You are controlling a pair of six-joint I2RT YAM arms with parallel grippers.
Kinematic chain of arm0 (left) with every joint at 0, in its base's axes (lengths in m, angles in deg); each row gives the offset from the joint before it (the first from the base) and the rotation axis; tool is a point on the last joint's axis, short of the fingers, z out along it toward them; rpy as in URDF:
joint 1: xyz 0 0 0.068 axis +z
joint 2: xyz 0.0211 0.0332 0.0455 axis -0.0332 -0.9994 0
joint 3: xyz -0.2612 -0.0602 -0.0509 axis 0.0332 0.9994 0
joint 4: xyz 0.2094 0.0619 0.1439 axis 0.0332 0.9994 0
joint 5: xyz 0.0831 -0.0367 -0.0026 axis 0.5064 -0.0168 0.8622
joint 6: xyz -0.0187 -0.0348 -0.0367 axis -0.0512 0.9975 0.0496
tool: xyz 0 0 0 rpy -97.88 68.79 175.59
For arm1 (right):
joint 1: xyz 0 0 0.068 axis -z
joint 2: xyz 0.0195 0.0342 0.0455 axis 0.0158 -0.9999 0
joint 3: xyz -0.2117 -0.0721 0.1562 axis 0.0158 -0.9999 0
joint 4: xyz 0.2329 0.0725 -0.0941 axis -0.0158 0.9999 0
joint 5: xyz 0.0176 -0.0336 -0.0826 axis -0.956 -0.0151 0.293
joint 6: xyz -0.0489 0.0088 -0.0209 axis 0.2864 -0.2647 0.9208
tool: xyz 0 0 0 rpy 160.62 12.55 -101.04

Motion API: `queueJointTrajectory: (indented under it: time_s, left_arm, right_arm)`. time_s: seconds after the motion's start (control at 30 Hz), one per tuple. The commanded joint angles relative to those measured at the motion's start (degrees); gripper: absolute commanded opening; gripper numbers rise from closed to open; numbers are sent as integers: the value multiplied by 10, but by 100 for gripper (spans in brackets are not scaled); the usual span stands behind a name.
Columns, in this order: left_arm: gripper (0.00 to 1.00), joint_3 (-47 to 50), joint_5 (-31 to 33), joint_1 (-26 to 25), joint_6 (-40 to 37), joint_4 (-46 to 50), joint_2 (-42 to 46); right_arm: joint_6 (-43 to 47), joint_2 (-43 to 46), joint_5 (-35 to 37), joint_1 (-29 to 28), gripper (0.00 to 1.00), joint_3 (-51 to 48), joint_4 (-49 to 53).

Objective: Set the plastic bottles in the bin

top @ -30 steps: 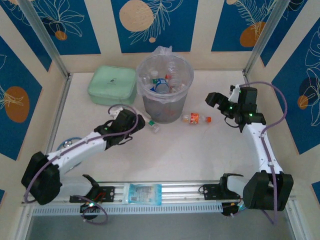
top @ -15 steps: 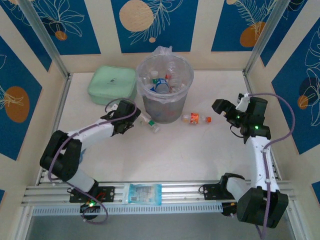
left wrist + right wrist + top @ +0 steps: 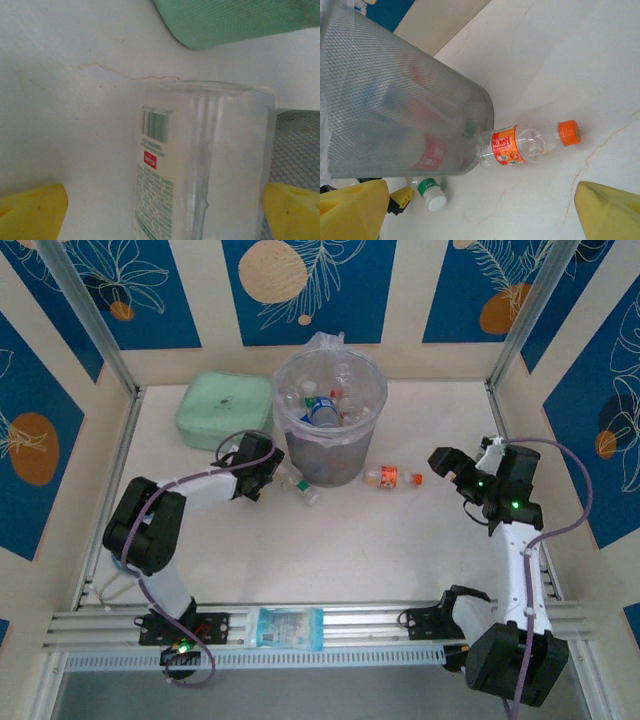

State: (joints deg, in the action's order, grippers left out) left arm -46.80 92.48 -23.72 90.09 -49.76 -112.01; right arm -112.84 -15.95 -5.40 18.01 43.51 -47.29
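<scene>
Within the last second the left gripper (image 3: 270,476) has been brought across the table (image 3: 400,550) to the white-labelled bottle (image 3: 200,165) at the near-left foot of the bin (image 3: 320,455). That bottle is now bracketed by spread fingers not yet closed, so a grasp is judged ready. The orange-labelled bottle (image 3: 392,477) lies at the bin's near-right foot, while the right gripper (image 3: 441,462), wide open and empty, has been drawn back toward the table's right edge.
</scene>
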Motion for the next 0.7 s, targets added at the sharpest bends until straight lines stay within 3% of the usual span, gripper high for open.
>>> queueJointTrajectory:
  time_s: [0.0,0.43,0.67]
  left_arm:
    - [96,-16,-23,5,31,-21,-27]
    - [61,18,-13,12,36,-34,-6]
    - [57,59,9,26,21,-19,68]
  right_arm:
    - [-5,20,-5,10,95,-6,4]
    - [-12,32,-2,22,95,-7,8]
    - [-14,42,-1,24,95,-10,13]
